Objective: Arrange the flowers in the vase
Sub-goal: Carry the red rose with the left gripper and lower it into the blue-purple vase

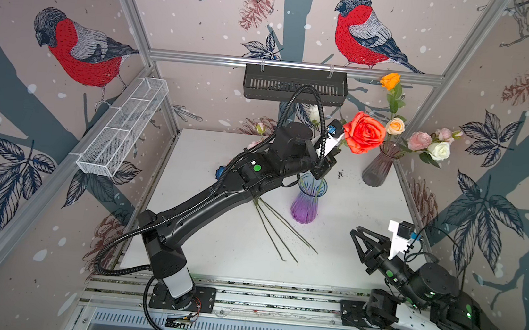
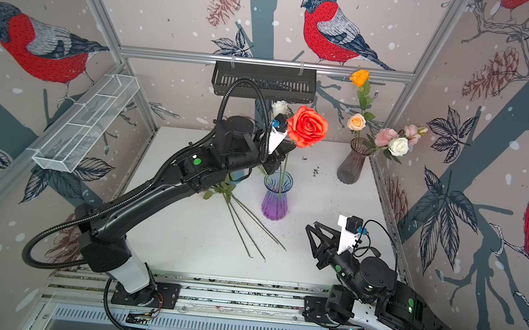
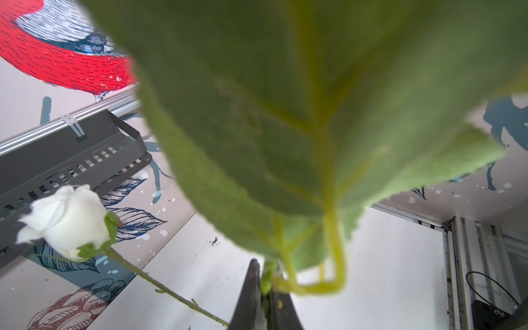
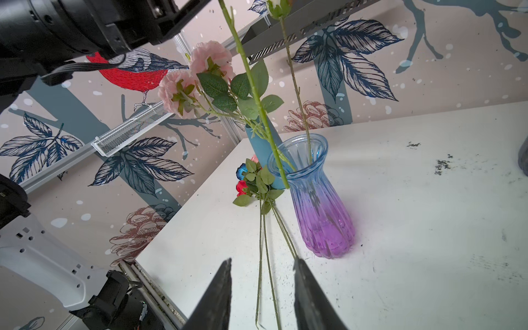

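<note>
Nearest to us, at the lower right of both top views, the right gripper (image 4: 263, 261) hovers above the white table (image 1: 353, 198). Its jaws stand partly apart with nothing between them. We judge it idle and no hazard where it is.

Left of it, at centre frame, the loose flowers (image 2: 227, 190) lie flat with their stems fanned towards us. Their blue and red heads (image 4: 240, 171) are tucked beneath the left forearm. We note a risk here: a low swing of that arm could sweep them off the table.

Just beyond stands the blue-to-purple glass vase (image 1: 308, 200), upright, with a white rose (image 3: 67, 220) in it. Above it the left gripper (image 3: 267, 281) is clamped on the green stem (image 4: 255, 94) of a large orange-red rose (image 1: 363, 137). The head rides high, to the right of the wrist.

The stem slants down to the vase rim. We cannot tell whether its end sits inside the mouth or against the outside of the neck.
- If it is outside, letting go would drop the rose onto the table.
- If it catches the rim, further descent could tip the narrow-footed vase.
- The heavy head may also drag the stem over and knock the white rose.

A leaf (image 3: 285, 114) fills most of the left wrist view, so that camera gives no check on the mouth.

Farthest, at upper right, a smoky grey vase (image 1: 378, 169) holds peach, orange, pink and white blooms, well apart from the work.
</note>
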